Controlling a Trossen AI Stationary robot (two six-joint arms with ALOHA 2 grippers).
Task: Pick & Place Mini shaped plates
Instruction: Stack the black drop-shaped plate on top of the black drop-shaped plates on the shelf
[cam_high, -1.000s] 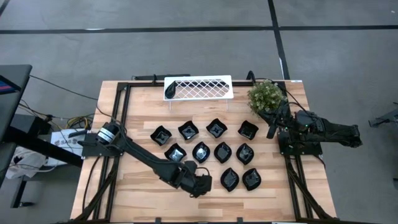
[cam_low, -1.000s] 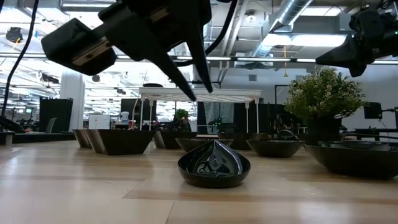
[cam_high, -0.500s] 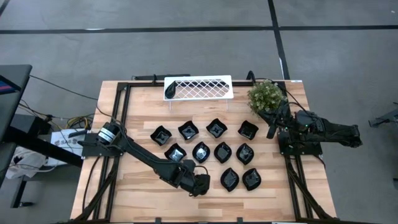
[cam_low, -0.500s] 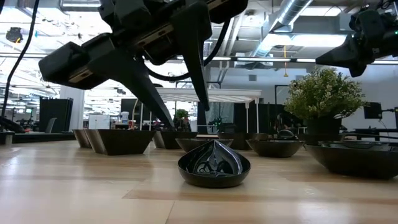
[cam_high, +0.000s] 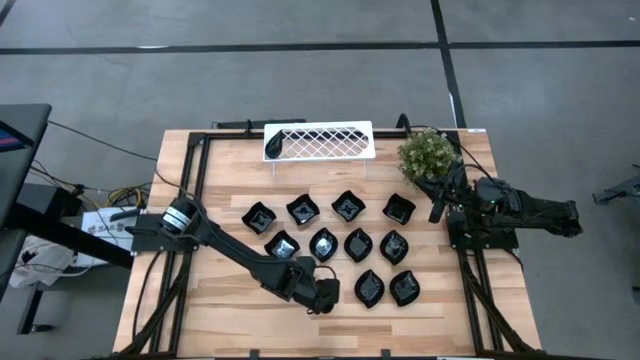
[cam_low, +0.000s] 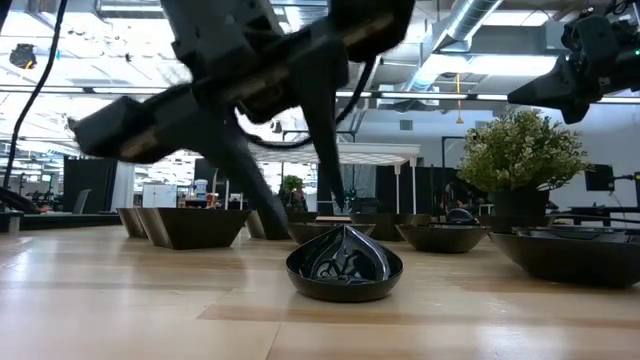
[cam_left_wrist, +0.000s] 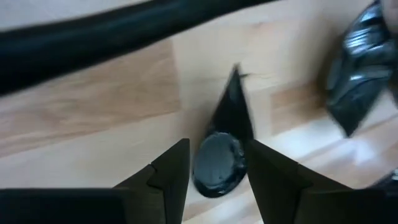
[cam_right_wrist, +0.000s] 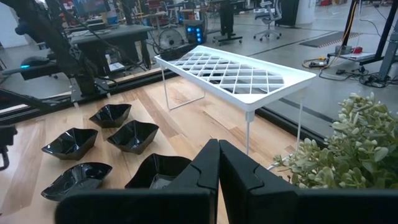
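left tool: my left tool (cam_high: 328, 299) is down low at the near edge of the tabletop (cam_high: 225, 320), fingers spread apart, nothing between them as far as I can see

what changed: a second ago those fingers were pinched together up in the air, now they're splayed and dropped toward the wood

teardrop plate: wrist cam shows a narrow teardrop plate (cam_left_wrist: 222, 152) lying flat on the tabletop right between the fingers (cam_left_wrist: 166, 171), not gripped

what it means: looks to me like a fresh release, so that one's placed, or I'm lined up for a grab, can't fully tell

other plates: the rest of the mini plates (cam_high: 323, 243) sit in loose rows mid-tabletop, same spots as before

rack: white wire rack (cam_high: 318, 141) at the far edge, one dark piece at its left end

right tool: right tool (cam_right_wrist: 217, 163) clenched shut, empty, parked by the green plant (cam_high: 428, 154), hasn't budged
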